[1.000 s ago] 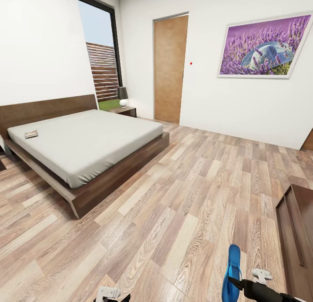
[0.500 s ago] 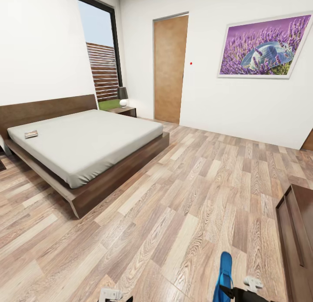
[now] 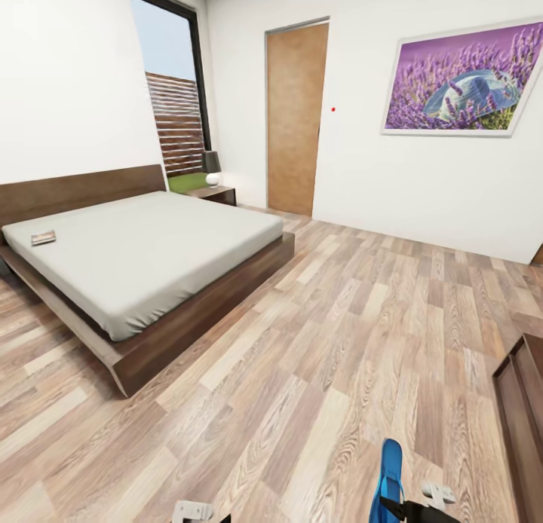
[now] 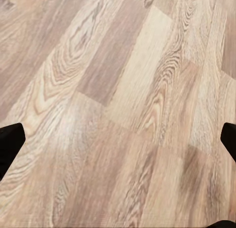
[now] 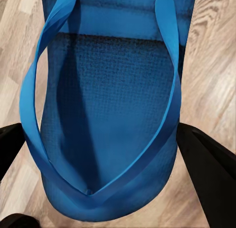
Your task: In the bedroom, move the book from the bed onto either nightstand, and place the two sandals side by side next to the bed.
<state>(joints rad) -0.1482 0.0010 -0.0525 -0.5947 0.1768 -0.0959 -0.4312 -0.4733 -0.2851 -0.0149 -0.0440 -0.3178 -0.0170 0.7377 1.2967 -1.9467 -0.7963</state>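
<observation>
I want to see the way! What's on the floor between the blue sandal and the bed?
Just bare wood floor between the sandal in the right gripper and the bed, seen from the head view.

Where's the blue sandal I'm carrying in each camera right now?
Head view: the blue sandal stands on edge at the bottom, right of centre, in the right gripper.
Right wrist view: the sandal spans most of the picture, strap side facing the camera, between the two dark fingers.
Left wrist view: not in it.
Shared landmark: the wood-plank floor, visible behind the sandal.
</observation>
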